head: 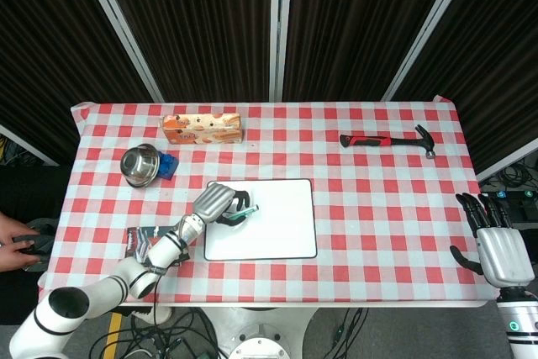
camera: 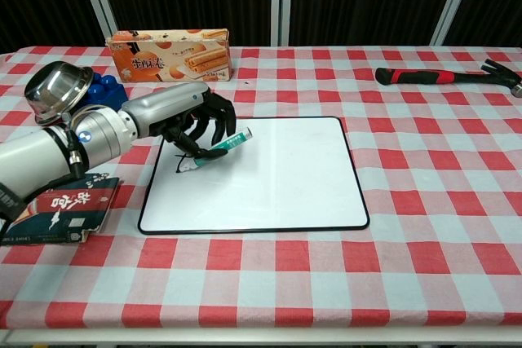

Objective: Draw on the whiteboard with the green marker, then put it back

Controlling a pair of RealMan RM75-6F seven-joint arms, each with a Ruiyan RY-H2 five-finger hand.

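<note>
The whiteboard [camera: 269,177] [head: 277,224] lies flat in the middle of the table. My left hand [camera: 192,120] [head: 214,202] hovers over its left part and grips the green marker [camera: 218,148] [head: 242,212]. The marker slants with its tip down at the board's left side, by a short dark stroke [camera: 181,157]. My right hand [head: 498,245] hangs off the table's right edge, fingers apart, holding nothing; the chest view does not show it.
A biscuit box [camera: 169,53] stands at the back left. A steel bowl [camera: 57,87] sits on a blue block [camera: 102,85]. A booklet [camera: 61,209] lies at the front left, a red hammer [camera: 444,76] at the back right.
</note>
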